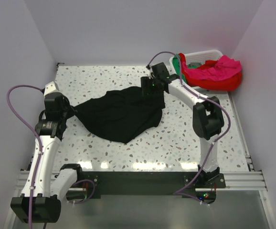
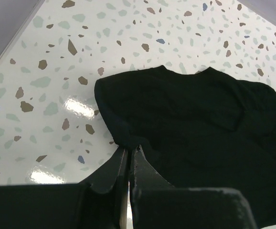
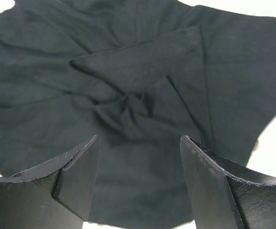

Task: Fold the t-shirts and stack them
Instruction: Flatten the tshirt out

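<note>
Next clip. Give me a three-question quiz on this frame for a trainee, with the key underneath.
1. True or false: the right gripper is clamped on the black t-shirt.
2. Where do the red and pink shirts lie? A) under the black t-shirt B) heaped in the white basket at the far right corner C) folded on top of the black t-shirt
3. Which gripper pinches the black t-shirt's edge?
Key: 1. False: its jaws stand open just above the rumpled cloth. 2. B. 3. The left gripper, shut on the cloth at the shirt's left end.
</note>
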